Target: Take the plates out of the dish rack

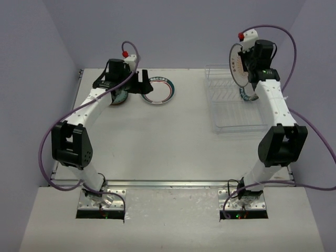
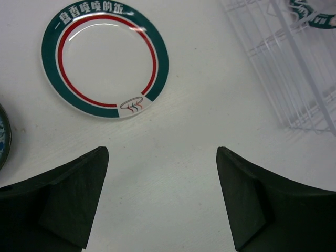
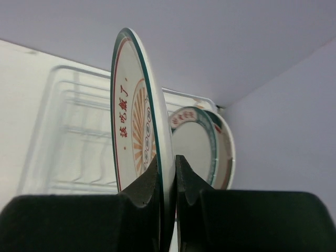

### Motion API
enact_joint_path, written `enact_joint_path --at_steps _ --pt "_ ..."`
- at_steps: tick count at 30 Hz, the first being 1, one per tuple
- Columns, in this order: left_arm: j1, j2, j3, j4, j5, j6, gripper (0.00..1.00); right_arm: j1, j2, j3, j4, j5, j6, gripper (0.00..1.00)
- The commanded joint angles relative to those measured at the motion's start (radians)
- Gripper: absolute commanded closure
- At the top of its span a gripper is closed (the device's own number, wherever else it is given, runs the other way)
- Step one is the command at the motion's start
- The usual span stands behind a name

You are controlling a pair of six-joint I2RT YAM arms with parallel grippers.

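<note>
Plate [image 3: 131, 121], round, glossy, sunburst-printed, pinched edge-on by right tool [image 3: 167, 169].

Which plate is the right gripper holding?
The orange-sunburst plate, held upright on edge in the right gripper; the green-rimmed plate behind stands in the dish rack.
</note>
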Motion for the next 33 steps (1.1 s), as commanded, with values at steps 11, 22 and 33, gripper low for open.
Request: enact_joint_path --at_steps 11,22,33 --pt "-0.038 -0.129 -0.192 0.308 0.547 -0.117 0.28 0.170 -0.401 -0.335 -0.058 -0.814 0.456 1.00" --pt "-0.090 -0.100 -0.188 0.282 0.572 -0.073 0.32 0.206 -0.396 -0.393 0.008 -0.932 0.609 1.00" --pt "-0.128 -0.064 -0.176 0.245 0.575 -0.046 0.69 0.241 -0.377 -0.382 -0.001 -0.928 0.635 1.00"
